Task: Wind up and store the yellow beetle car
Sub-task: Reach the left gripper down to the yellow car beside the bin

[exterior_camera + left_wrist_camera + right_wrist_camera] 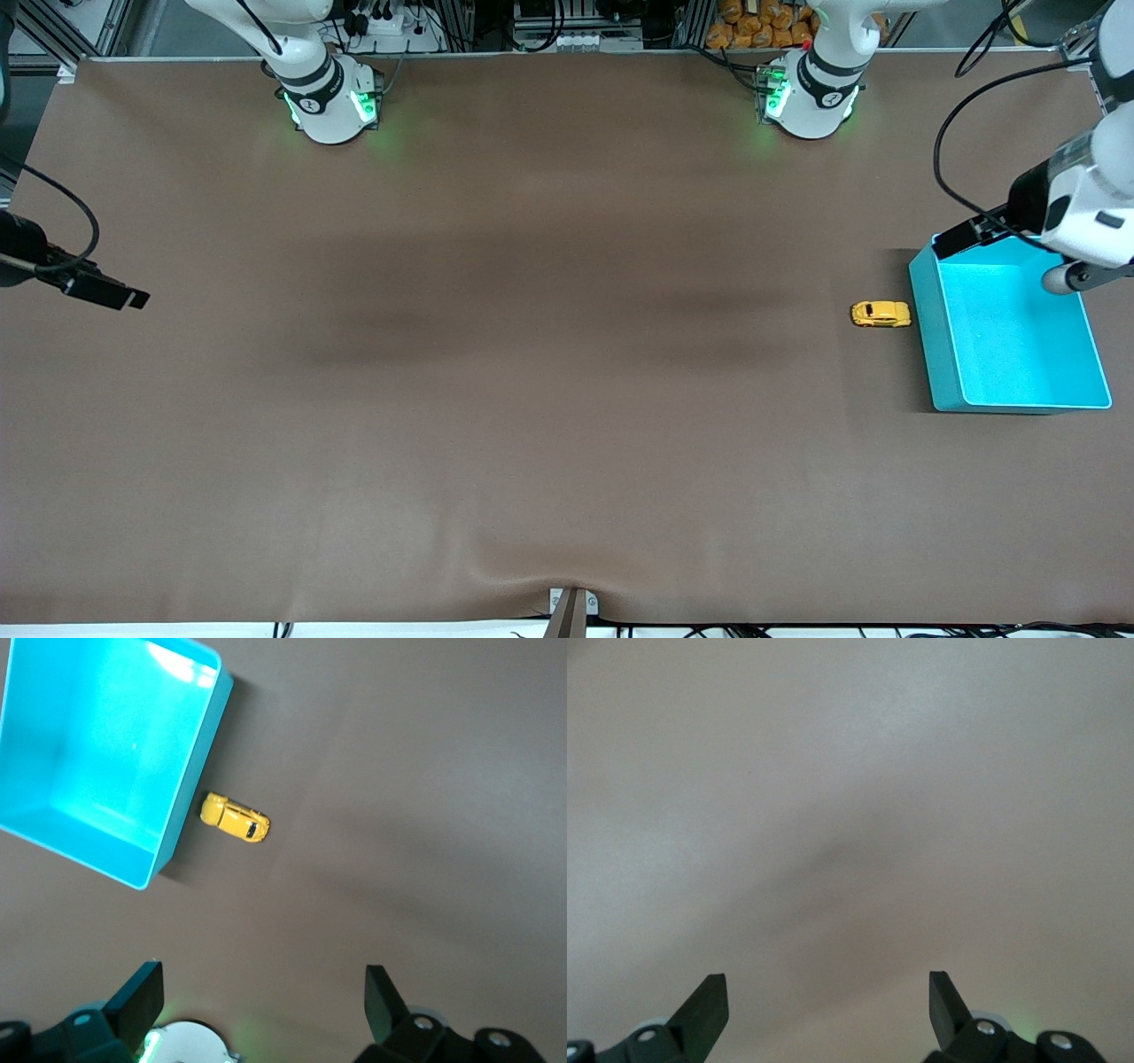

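**Inspection: both grippers released, toy car on table beside bin**

The left gripper [264, 997] was found with its two dark fingers spread wide and nothing held between them. It was observed up in the air at the left arm's end of the table, over the edge of the open teal plastic rectangular bin [939, 354] that lies farthest from the front camera. The left arm was seen reaching in from that end of the table above the bin.

The right gripper [828, 1005] was likewise found released, its fingers set wide apart and empty. It was noted over bare table at the right arm's end, well apart from the bin and the car. Only plain tabletop was recorded in the right wrist view.

The tiny glossy yellow beetle-shaped toy car [881, 314] with dark windows was found standing on its wheels on the brown matte table covering [532, 399]. It was located just beside the outer wall of the teal bin, on the side toward the right arm's end, outside the bin. In the left wrist view the car [234, 818] was recorded close against that wall; contact could not be confirmed. The bin interior [97, 744] was seen holding no object.
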